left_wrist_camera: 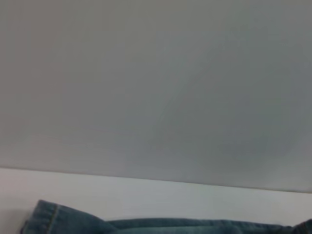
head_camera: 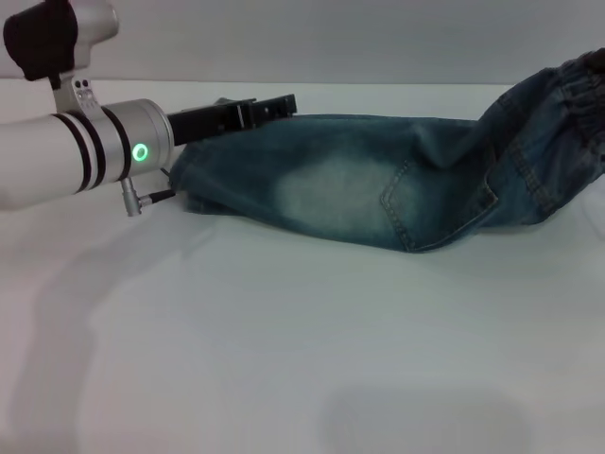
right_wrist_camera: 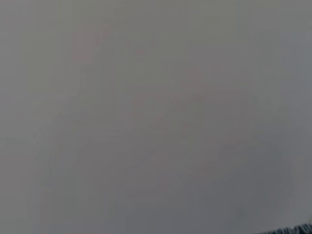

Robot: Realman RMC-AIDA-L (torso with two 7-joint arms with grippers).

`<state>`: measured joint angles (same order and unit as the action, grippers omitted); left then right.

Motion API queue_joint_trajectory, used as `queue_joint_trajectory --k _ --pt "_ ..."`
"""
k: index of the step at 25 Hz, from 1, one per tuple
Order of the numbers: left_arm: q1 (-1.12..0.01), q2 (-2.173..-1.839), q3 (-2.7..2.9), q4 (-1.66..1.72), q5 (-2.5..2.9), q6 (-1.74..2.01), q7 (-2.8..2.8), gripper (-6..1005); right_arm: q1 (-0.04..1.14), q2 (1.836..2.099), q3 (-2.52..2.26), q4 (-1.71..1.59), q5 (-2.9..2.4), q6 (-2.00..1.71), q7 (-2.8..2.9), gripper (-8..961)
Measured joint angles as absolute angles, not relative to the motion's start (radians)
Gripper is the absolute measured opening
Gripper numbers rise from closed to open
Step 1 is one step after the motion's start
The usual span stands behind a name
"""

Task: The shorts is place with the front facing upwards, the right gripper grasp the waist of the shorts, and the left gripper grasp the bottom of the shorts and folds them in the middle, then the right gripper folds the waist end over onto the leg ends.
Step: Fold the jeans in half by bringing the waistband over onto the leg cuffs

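One white table [head_camera: 284, 378] fills most of my head view, a plain grey wall [head_camera: 331, 38] behind it. Across the upper half I see the shorts [head_camera: 378, 189] lying folded lengthwise, waistband lifted at the right edge. My left gripper [head_camera: 269, 106] reaches in level from the upper left beside the leg ends [head_camera: 194, 184]; whether its claw is clenched I cannot tell. My right gripper stays outside every view.

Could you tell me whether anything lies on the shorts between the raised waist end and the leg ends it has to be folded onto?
Nothing visible does. In the head view the shorts lie lengthwise on the white table, with the waist end lifted at the robot's right and the leg ends by the left gripper. Only bare denim lies between them.
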<state>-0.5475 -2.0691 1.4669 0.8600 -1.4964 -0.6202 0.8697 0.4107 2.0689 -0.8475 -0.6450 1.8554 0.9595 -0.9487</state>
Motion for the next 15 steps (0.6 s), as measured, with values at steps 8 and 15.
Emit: queue_joint_trajectory --k 8,15 --pt "-0.551 -2.072 1.563 0.813 -1.651 -0.580 0.977 864 0.441 2.068 -0.934 -0.739 1.855 0.928 -0.884 3" --pt "-0.574 -2.074 1.725 0.774 -1.787 -0.494 1.053 864 0.550 2.067 -1.047 -0.812 1.855 0.868 -0.835 3"
